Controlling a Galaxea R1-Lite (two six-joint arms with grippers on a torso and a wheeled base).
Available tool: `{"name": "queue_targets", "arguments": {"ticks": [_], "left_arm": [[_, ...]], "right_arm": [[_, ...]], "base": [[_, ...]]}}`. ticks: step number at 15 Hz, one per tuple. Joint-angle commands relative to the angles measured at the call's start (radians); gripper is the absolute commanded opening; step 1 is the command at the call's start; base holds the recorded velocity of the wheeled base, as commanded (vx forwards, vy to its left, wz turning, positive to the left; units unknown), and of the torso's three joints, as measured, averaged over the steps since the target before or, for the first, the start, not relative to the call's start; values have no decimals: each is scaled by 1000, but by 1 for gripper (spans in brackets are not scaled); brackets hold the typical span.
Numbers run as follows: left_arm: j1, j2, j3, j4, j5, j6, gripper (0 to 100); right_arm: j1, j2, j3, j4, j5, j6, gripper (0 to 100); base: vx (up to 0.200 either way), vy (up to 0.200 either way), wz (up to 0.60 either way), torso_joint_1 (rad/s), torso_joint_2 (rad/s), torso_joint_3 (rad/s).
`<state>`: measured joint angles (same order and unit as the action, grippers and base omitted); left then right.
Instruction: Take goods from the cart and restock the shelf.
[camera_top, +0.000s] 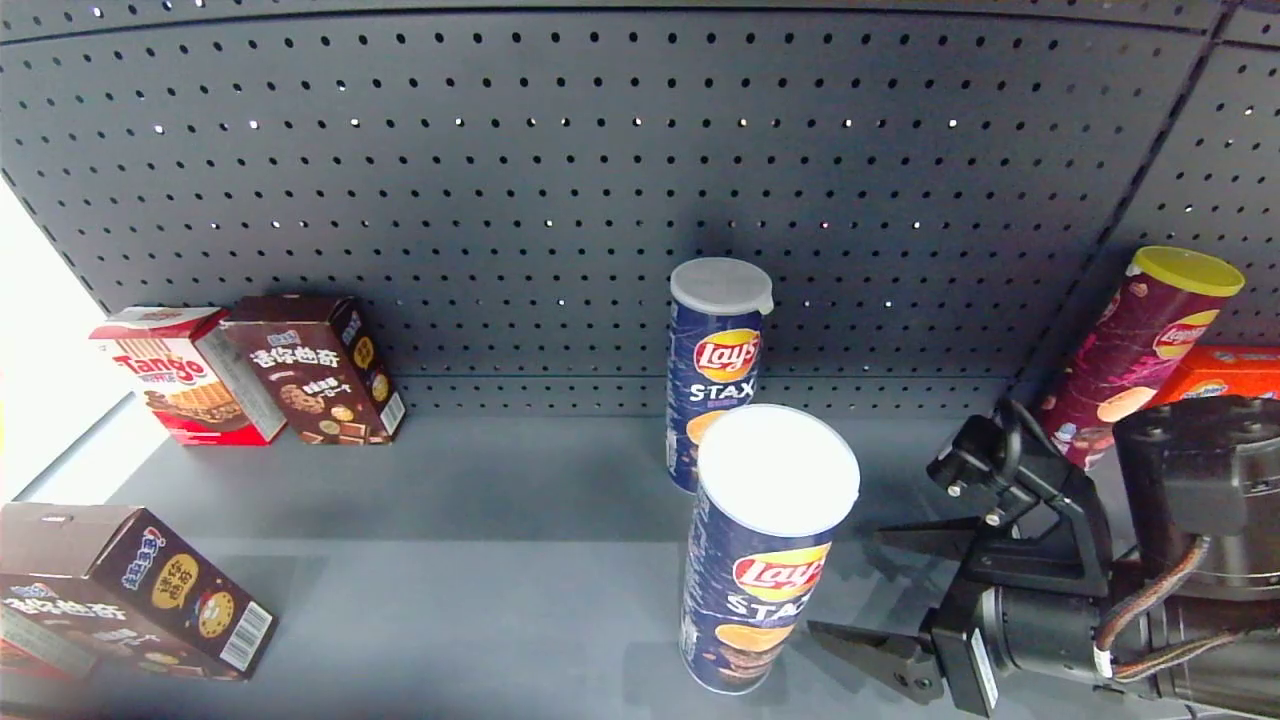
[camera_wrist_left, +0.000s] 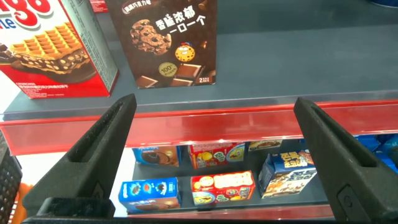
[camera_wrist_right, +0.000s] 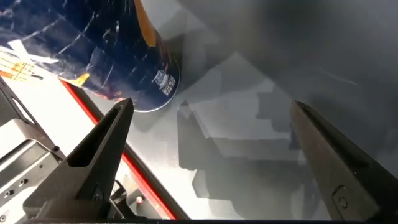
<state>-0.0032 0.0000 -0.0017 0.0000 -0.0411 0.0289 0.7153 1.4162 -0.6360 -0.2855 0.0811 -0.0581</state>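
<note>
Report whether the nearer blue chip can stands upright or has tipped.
Upright: the nearer blue chip can stands on its base on the shelf, lid uppermost.

Left end effector (camera_wrist_left: 214, 102), right end effector (camera_top: 845, 583) splayed

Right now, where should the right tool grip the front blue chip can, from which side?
Likely the middle of the front blue chip can, approached level from the robot's right, where the open right tool sits beside it. It stands upright and round, so the tool can close across its wall; the second can stands behind.
</note>
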Motion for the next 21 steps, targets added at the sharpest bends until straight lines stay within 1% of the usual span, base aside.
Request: {"name": "queue_targets", "arguments": {"ticks": [1, 10, 14, 21], "left_arm": [[0, 2, 0, 0, 0, 0, 100], [0, 2, 0, 0, 0, 0, 100], [0, 2, 0, 0, 0, 0, 100], [0, 2, 0, 0, 0, -1, 100]], "right_arm": [[9, 13, -1, 0, 0, 0, 100], [32, 41, -5, -21, 0, -40, 100], [12, 23, 16, -27, 0, -39, 100], [19, 78, -31, -27, 0, -40, 100]], "base": [[0, 0, 0, 0, 0, 0], [0, 0, 0, 0, 0, 0], [0, 0, 0, 0, 0, 0], [0, 0, 0, 0, 0, 0]]}}
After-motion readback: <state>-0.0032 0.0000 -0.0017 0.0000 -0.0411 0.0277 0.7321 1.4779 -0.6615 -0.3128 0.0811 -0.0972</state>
